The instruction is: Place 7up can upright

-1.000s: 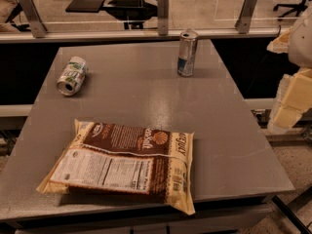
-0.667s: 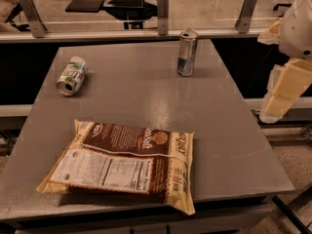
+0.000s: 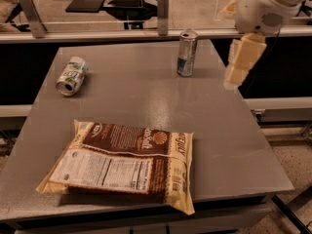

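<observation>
A: 7up can (image 3: pixel 71 76) — where is it?
B: Back-left part of the bench (image 3: pixel 229 135), near the left edge. It's lying on its side, with one silver end facing the front-left corner. Nothing is touching it.
A: Gripper?
B: The gripper (image 3: pixel 237 67) hangs off the white arm (image 3: pixel 263 6) over the right edge, toward the back-right corner and above the surface. It's well apart from the 7up can, on the opposite side of the bench. It's wide open.
A: Other stuff?
B: A slim silver-and-blue can (image 3: pixel 186 53) stands upright near the back edge, right of centre. It's near the gripper, not touching. A brown snack bag (image 3: pixel 124 162) lies flat by the front edge, toward the front-left corner, nutrition label up. One of its corners overhangs the front edge.
</observation>
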